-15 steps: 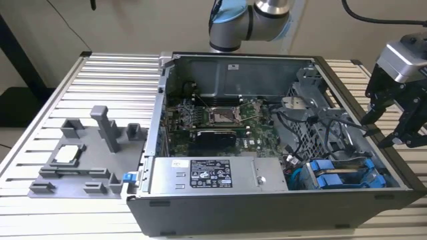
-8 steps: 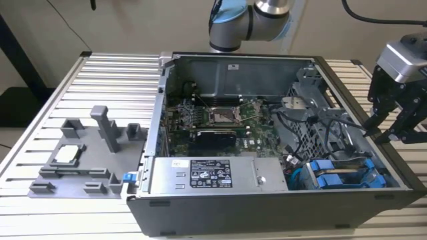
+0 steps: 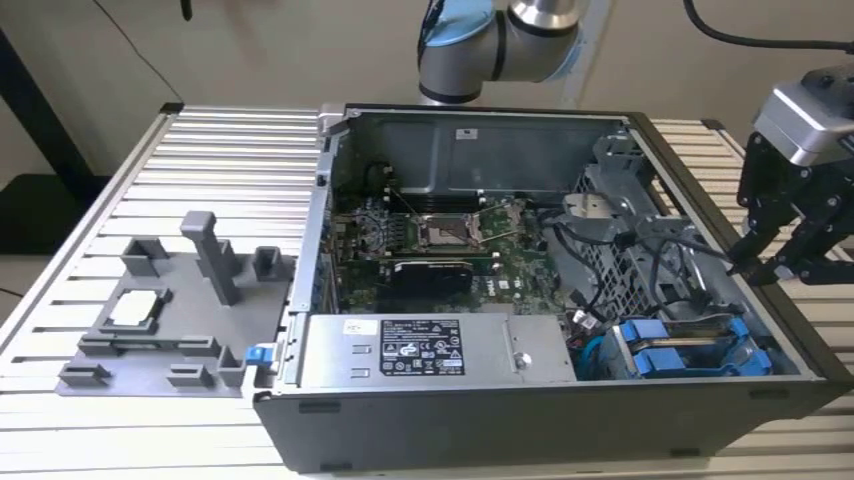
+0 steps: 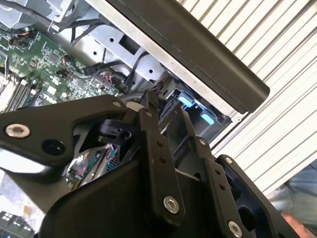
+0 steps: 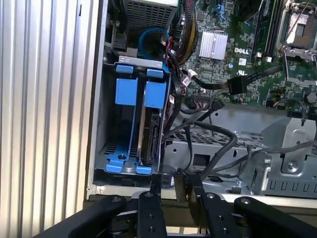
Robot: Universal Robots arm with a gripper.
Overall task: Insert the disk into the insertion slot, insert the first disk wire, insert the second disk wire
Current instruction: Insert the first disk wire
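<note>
Hovering claw: the black linkage gripper (image 3: 771, 268) hangs over the case wall on the exterior view's right, just above the corner that holds the drive bay.
Claw state: it is partly open and has hold of nothing.
Disk: the flat silver-grey hard drive in its bright blue plastic frame (image 5: 150, 134) sits edge-on inside the slot, with its blue end tabs at the cage mouth.
Slot: the boxy grey sheet-metal drive cage (image 5: 110, 148) stands in the case corner near the claw. A second blue frame (image 5: 126, 91) stands in it just beside the disk.
Cables: loose black wires (image 5: 218, 131) loop across the grey metal beside the cage and run towards the claw.
Case: the open dark grey computer case (image 3: 534, 420) lies on a ribbed aluminium table (image 3: 200, 150), with its green motherboard (image 3: 441, 235) exposed.
Fixture: a grey plastic jig (image 3: 174, 320) rests on the table, on the exterior view's left of the case.
</note>
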